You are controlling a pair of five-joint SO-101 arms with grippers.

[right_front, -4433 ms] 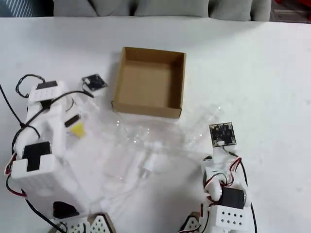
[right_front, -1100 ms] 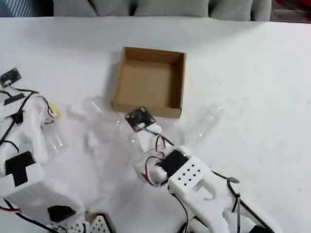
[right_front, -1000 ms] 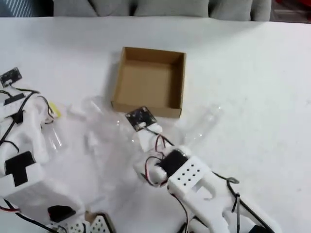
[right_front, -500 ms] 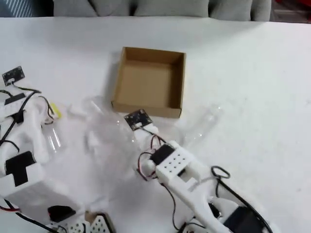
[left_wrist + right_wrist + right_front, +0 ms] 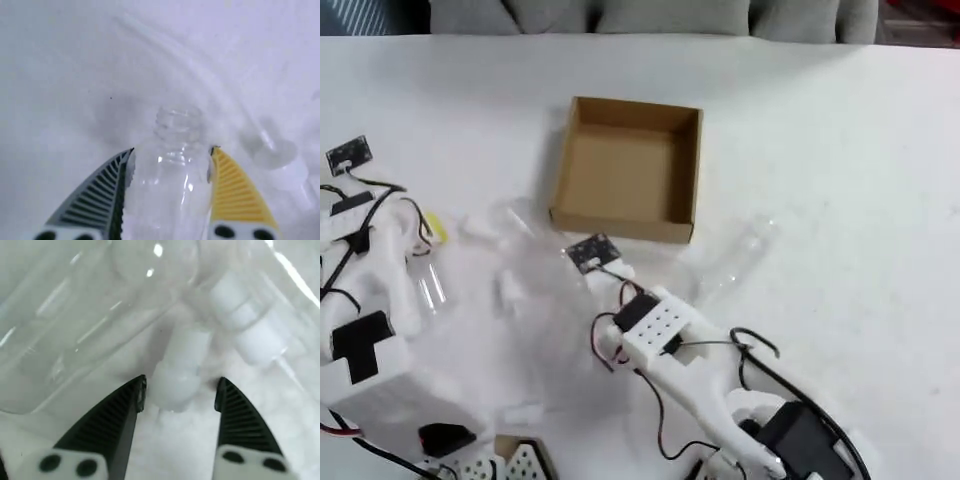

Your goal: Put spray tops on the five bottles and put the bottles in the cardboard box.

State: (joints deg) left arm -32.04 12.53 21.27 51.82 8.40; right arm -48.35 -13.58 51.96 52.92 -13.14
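Observation:
My left gripper (image 5: 171,152) is shut on a clear bottle (image 5: 172,185), whose open threaded neck (image 5: 175,120) sticks out past the grey and yellow fingers. In the high view that left arm (image 5: 370,290) sits at the table's left edge with the bottle (image 5: 428,287) beside it. My right gripper (image 5: 181,386) is open, its black fingers on either side of a white spray top (image 5: 180,371) lying among clear bottles (image 5: 75,325). The right arm (image 5: 655,330) stretches to the pile in front of the open, empty cardboard box (image 5: 626,168).
More clear bottles lie on the white table: one (image 5: 735,255) right of the box's front corner, another (image 5: 510,215) left of it. Loose white spray tops lie at the left of the pile (image 5: 510,290) and near the front edge (image 5: 525,412). Cables trail from both arms.
Over four seconds the left arm drew back to the left edge and the right arm swung in from the front right. In the last second the right arm edged further left into the pile.

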